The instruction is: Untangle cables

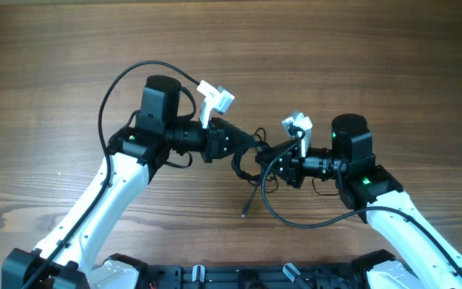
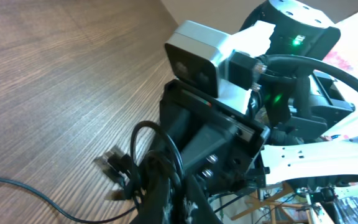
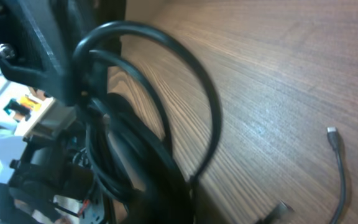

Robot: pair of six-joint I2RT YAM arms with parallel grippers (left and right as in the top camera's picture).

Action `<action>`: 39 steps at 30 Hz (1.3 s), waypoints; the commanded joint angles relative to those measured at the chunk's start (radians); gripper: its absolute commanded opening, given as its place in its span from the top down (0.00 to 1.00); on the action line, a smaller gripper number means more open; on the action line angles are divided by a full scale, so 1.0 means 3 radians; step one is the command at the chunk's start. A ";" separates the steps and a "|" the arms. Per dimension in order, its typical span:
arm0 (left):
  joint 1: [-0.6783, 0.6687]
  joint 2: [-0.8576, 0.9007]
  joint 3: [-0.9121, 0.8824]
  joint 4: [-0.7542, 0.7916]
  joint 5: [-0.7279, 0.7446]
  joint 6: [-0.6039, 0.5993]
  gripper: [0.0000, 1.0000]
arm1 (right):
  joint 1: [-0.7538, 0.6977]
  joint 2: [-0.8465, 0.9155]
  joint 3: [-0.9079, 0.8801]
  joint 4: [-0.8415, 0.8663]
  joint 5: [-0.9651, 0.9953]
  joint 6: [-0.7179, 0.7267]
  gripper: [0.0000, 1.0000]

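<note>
Worktop (image 1: 54, 64): bare wood grain all round the arms, with open room toward the far edge and both side edges.
Left arm (image 1: 103, 189): reaching in from the left of the near edge to mid-worktop, placed to meet the other arm over the tangle.
Right arm (image 1: 391, 205): reaching in from the right of the near edge, head-on to the left.
Arm cable (image 1: 295, 223): thick loop sagging beside the right pincer toward the near edge. Judged a snag risk.
Left pincer (image 1: 245, 147): closed narrow on the cables, apparently as an anchor.
Right pincer (image 1: 273, 163): closed narrow, cords bunched against it. Grip on the opposite side of the tangle judged taken, ready for a pull apart.
Cables (image 1: 249, 167): small black tangle between the two pincers at mid-worktop, slightly toward the near edge.
Loose end (image 1: 245, 210): single cord hanging toward the near edge, with clear wood below it.
Plug (image 3: 332, 132): small tip dangling free above the wood.
Room: parting toward the left and right edges unobstructed.
</note>
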 commanded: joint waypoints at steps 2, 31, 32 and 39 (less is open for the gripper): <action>-0.0008 -0.0006 0.0051 0.0023 -0.0108 -0.0089 0.52 | 0.0013 0.0014 -0.0003 0.0013 0.0245 0.0395 0.96; -0.0744 0.0298 0.0047 -0.0245 -0.2653 -0.1320 0.96 | 0.0013 0.0014 -0.0003 0.0432 0.0629 0.2129 0.95; -0.0743 0.0300 0.0047 -0.0238 -0.2703 -0.1319 0.96 | 0.0013 0.0014 -0.0003 0.0429 0.0629 0.2041 0.94; -0.0458 0.0203 0.0048 -0.0259 -0.2742 -0.1305 0.96 | -0.0022 0.0013 -0.0003 0.0374 0.0629 0.1291 0.43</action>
